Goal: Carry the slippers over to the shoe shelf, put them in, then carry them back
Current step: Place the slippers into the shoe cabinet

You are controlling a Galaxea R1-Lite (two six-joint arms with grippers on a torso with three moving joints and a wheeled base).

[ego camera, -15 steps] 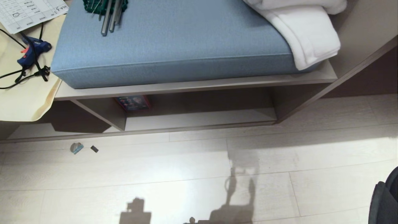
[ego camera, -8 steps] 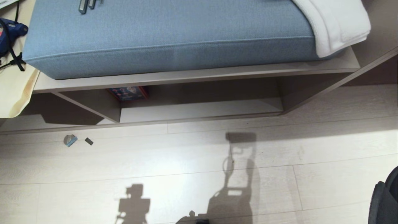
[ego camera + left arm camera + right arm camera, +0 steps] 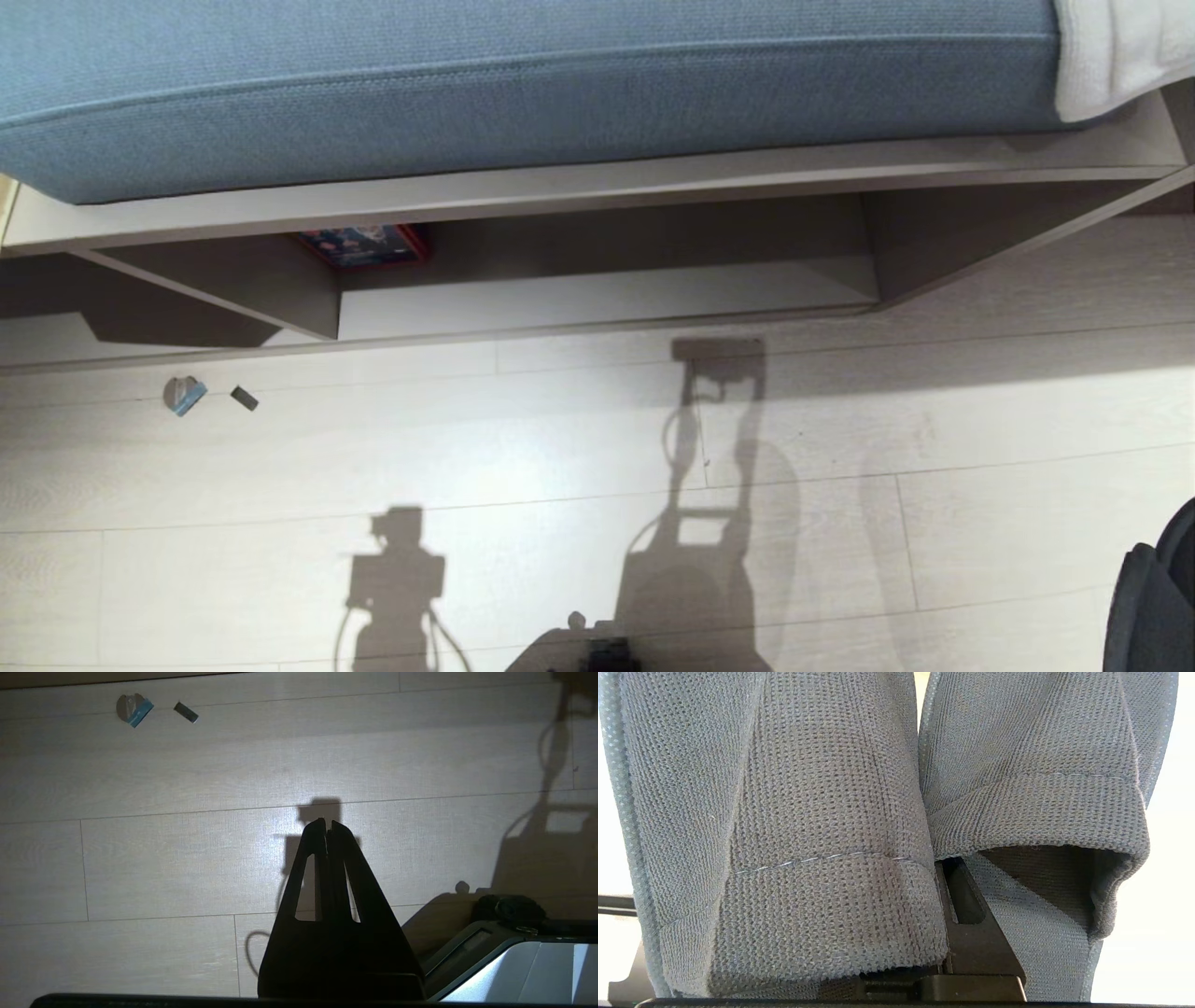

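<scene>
currently the right tool (image 3: 966,905) is clamped fully shut on the pair of dark grey knitted fabric slippers (image 3: 831,826), which hang side by side from it and fill the right wrist view. the left tool (image 3: 327,823) hangs over the pale wood-plank floor (image 3: 560,467), fingers pressed together, holding nothing.

the low taupe laminate shoe shelf (image 3: 597,182) lies at the far side of the floor, carrying a blue fabric cushion (image 3: 523,84) on top with a white folded towel (image 3: 1120,47) at its far right. the right compartment is wide, with only a small red-and-blue box (image 3: 364,245) at its far left corner.

risks, judged:
- opening is low; slippers hang loose below the tool, so the soles could catch on the base board or the top board on the way in.
- grip is on soft fabric only; one slipper could slide free while the other stays pinched.
- upright divider (image 3: 280,289) sits left of the target bay; drifting left would hit it.

views compared: head view shows the shelf, the robot's shadow and the dark edge of the slippers at the lower right, but neither tool. right wrist view shows the grip but nothing of the shelf. left wrist view shows two small bits of litter (image 3: 135,709) on the floor and a corner of the robot base.
</scene>
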